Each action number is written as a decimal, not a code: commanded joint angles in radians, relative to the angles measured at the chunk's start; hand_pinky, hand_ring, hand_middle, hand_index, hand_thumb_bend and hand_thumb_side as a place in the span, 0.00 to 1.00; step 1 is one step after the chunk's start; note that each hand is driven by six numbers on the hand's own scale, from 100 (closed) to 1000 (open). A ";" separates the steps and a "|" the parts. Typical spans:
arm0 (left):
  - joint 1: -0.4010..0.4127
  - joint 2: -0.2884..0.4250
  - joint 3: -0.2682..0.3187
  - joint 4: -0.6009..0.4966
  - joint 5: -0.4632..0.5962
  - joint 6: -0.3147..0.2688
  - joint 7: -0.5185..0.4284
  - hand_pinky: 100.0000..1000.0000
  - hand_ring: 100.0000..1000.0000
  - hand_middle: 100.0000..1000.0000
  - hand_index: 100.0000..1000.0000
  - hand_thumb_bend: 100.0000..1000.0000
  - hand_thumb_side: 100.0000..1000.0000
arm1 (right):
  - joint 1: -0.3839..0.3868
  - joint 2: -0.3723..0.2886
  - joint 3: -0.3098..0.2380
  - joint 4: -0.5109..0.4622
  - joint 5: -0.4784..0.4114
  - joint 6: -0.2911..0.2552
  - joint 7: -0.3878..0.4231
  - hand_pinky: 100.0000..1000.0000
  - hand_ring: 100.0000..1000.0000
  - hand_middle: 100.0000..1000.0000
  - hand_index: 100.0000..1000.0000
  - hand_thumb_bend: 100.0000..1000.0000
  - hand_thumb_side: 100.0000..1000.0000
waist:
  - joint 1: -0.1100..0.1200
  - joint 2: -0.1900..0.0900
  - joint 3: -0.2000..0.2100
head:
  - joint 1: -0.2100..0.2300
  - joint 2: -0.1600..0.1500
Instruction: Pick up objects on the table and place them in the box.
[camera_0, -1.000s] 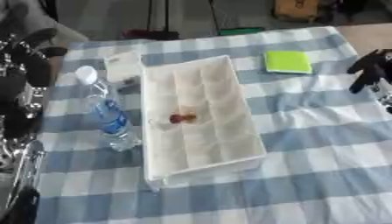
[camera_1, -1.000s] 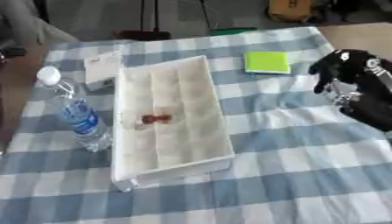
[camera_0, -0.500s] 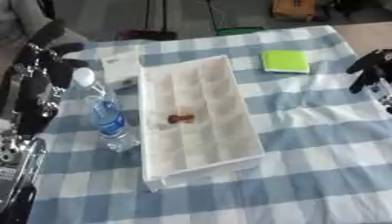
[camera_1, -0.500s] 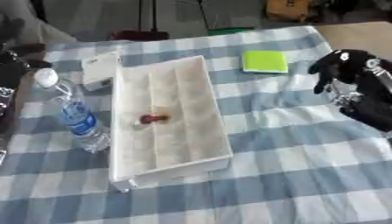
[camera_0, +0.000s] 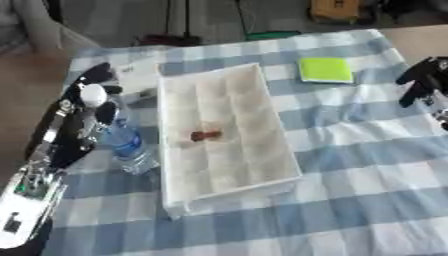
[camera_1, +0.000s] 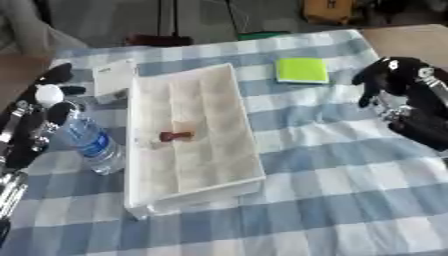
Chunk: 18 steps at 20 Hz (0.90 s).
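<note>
Left eye view, left hand (camera_0: 74, 125) part-hides bottle (camera_0: 127, 142), box (camera_0: 236, 85) item blurred

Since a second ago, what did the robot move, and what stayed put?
The left robot hand came in from the left edge and reached the clear plastic water bottle; its dark fingers now sit around the bottle's white cap and neck. I cannot tell whether it grips yet. The bottle is upright where it was. The white compartment box, green square pad and right robot hand stayed put.
</note>
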 joint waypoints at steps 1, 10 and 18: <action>-0.006 0.005 -0.003 0.019 -0.026 -0.013 0.002 0.63 0.78 0.95 0.87 0.37 0.63 | -0.009 -0.007 -0.005 -0.009 0.004 -0.002 0.001 0.48 0.41 0.56 0.63 0.00 0.46 | -0.004 -0.014 -0.001 | 0.001 0.004; 0.006 -0.013 -0.010 0.065 -0.081 -0.021 -0.031 0.62 0.78 0.94 0.86 0.43 0.59 | -0.009 -0.006 -0.006 -0.009 0.004 -0.002 0.001 0.48 0.41 0.56 0.63 0.00 0.46 | -0.005 -0.013 -0.002 | 0.003 0.004; -0.002 -0.017 -0.016 0.079 -0.101 -0.013 -0.076 0.61 0.76 0.92 0.87 0.49 0.49 | -0.007 -0.005 -0.006 -0.009 0.003 -0.002 0.001 0.48 0.41 0.56 0.63 0.00 0.46 | -0.007 -0.014 -0.002 | 0.004 0.004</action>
